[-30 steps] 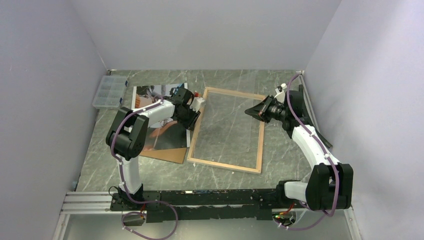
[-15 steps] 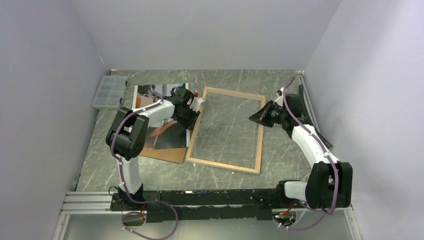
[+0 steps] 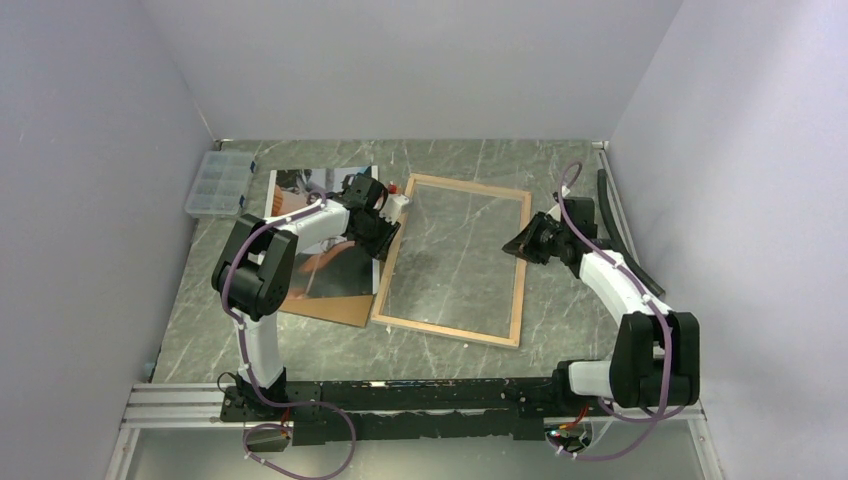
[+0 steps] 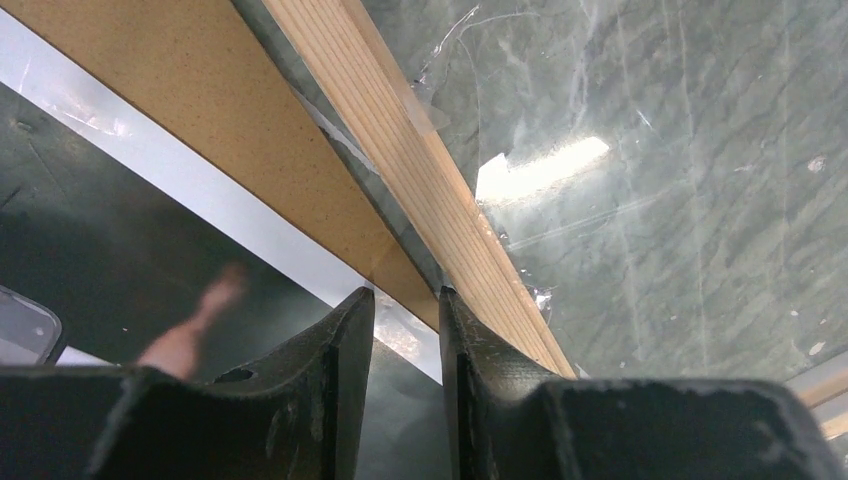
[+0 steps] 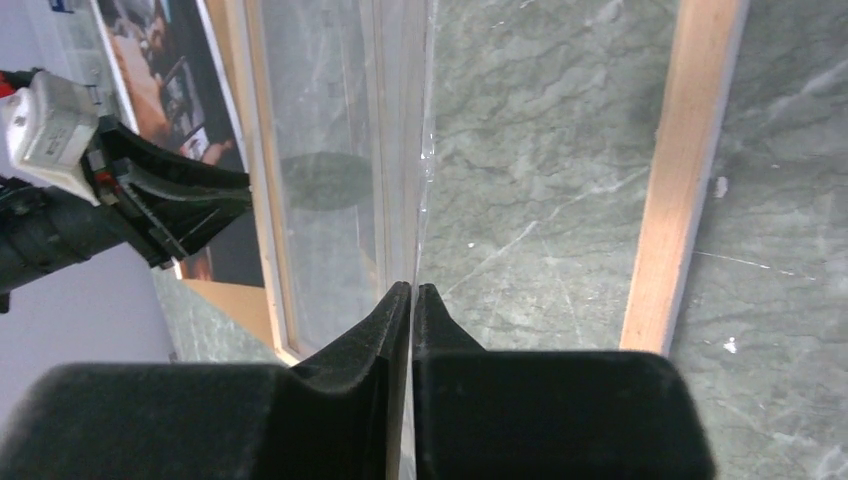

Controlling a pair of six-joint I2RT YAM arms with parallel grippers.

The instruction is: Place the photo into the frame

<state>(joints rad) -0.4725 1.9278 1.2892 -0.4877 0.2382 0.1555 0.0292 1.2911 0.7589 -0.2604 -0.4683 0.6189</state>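
The frame (image 3: 448, 332) lies wood side up in the middle of the surface. At its right rim the right gripper (image 5: 412, 292) is pinched tight on the edge of the clear pane (image 5: 330, 140), which looks tilted up. Opposite, the left gripper (image 4: 405, 300) rests against the left rim, jaws slightly apart, clamping nothing visible. Just beside it the photo (image 3: 305, 188) lies on a brown backing panel (image 3: 335, 310). Best to lower the pane slowly, with the rim steadied.

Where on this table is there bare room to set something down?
Bare tabletop: the near strip between the frame and the base rail; the far strip behind the frame; the near-left corner beside the backing panel. Crowded: the gap between photo and frame, filled by the left gripper, and the frame's right side, under the right arm.
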